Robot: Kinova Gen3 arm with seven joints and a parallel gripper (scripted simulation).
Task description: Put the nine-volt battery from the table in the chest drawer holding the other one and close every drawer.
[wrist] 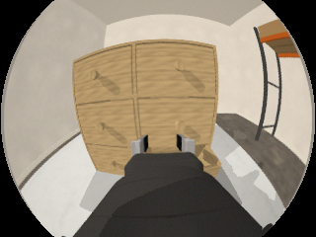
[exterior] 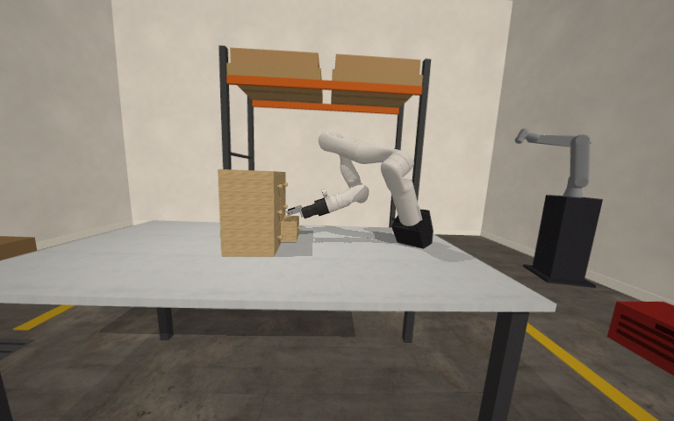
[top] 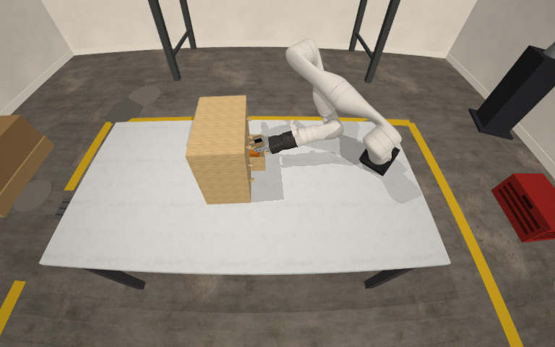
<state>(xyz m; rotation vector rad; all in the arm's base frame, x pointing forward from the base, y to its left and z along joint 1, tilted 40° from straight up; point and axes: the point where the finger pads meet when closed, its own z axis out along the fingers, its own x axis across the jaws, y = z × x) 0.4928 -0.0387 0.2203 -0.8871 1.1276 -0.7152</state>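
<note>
The wooden chest [top: 219, 147] stood on the grey bench [top: 245, 228], toward its far side, with its drawer fronts facing right toward the arm's black base [top: 370, 165]. One bottom drawer [exterior: 290, 229] was pulled part way out of the chest's front; the other drawers sat flush (small pegs marked their fronts). The white arm [top: 327, 102] reached left from its base, and its gripper [top: 257, 144] hung just above the open drawer, close to the chest's front. Its fingers stood wide apart with nothing between them, which the wrist view showed as two short grey tips in front of the drawer fronts. From the top view an orange battery [top: 254, 152] lay in the open drawer directly below the gripper, partly covered by it; whether a second battery lay beside it could not be told. A shelf rack [exterior: 224, 109] with cardboard boxes stood behind the bench by the far wall.
</note>
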